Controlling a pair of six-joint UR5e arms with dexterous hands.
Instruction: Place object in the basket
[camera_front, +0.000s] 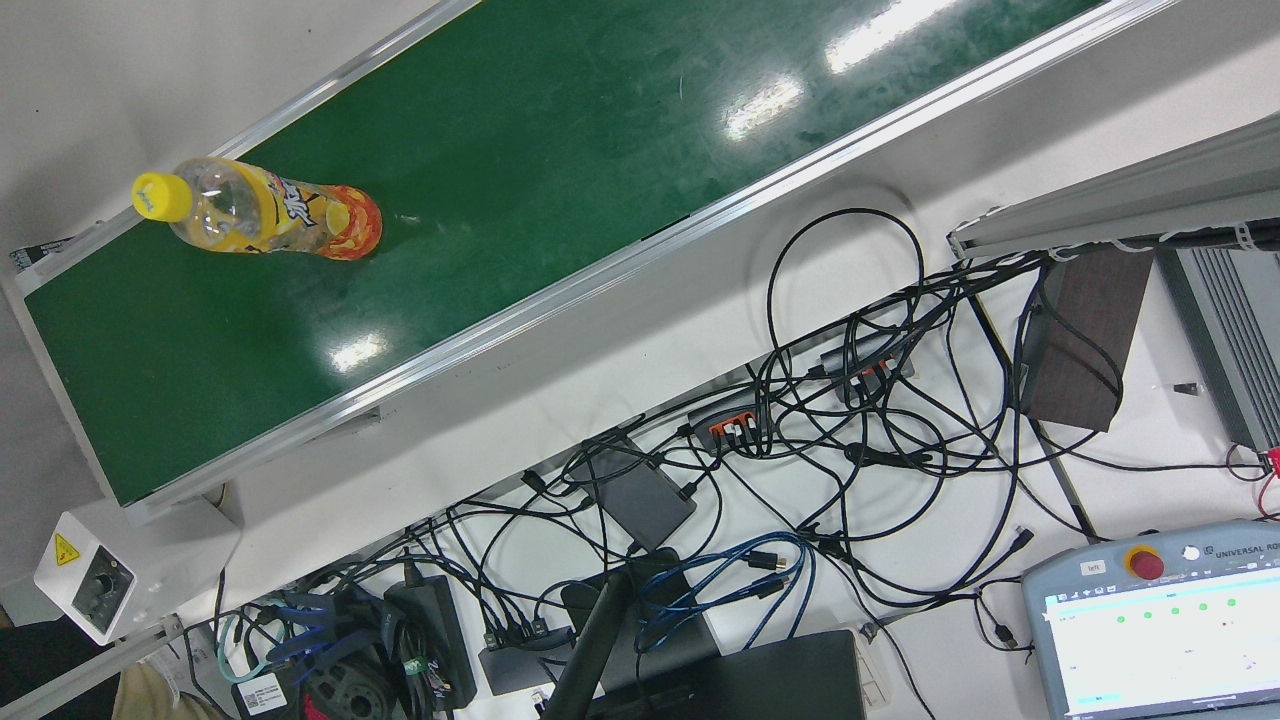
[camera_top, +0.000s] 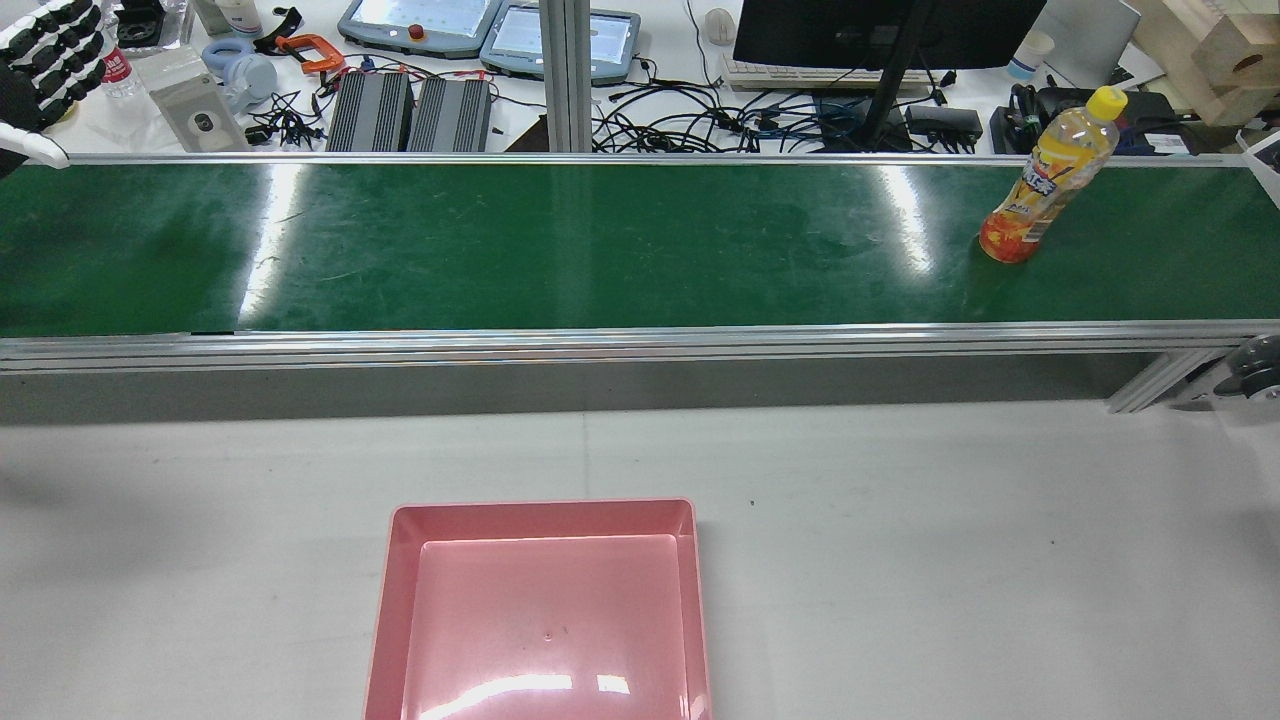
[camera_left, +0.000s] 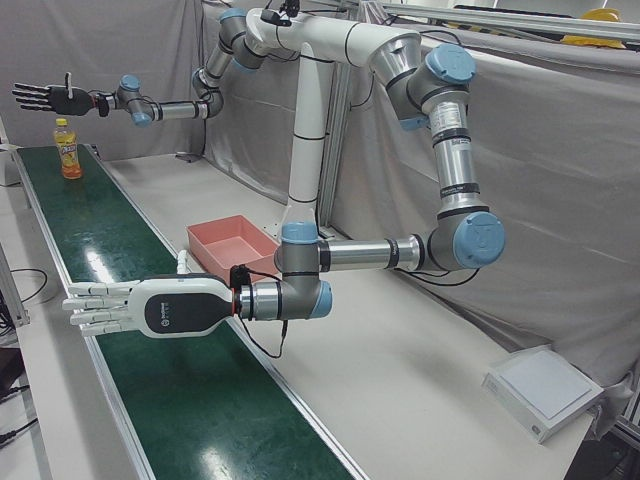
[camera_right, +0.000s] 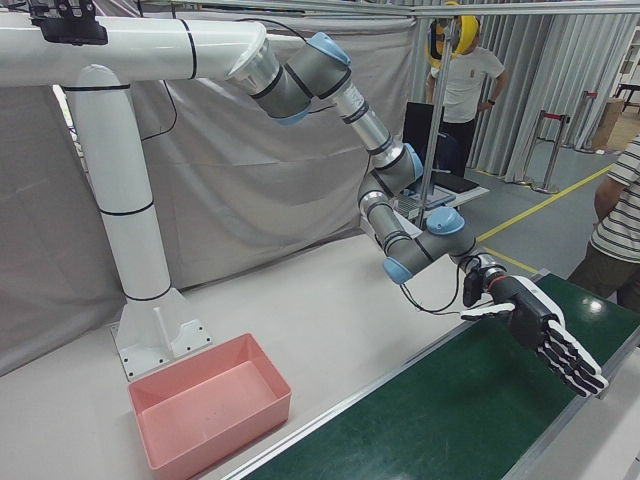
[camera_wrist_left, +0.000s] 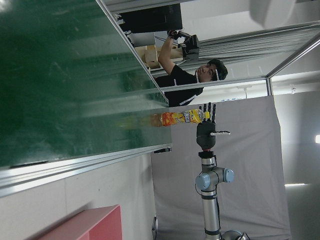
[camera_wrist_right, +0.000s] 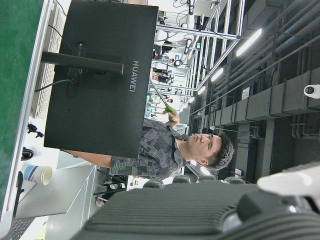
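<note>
An orange drink bottle with a yellow cap stands upright on the green conveyor belt near its right end; it also shows in the front view and the left-front view. The empty pink basket sits on the white table before the belt. My left hand is open and flat, low over the belt's left end, far from the bottle; the rear view shows it at the top left. My right hand is open and empty, raised just beyond the bottle, fingers spread.
Behind the belt lie a monitor stand, tangled cables and teach pendants. People stand beyond the belt's right end. White table lies between the belt's aluminium rail and the basket.
</note>
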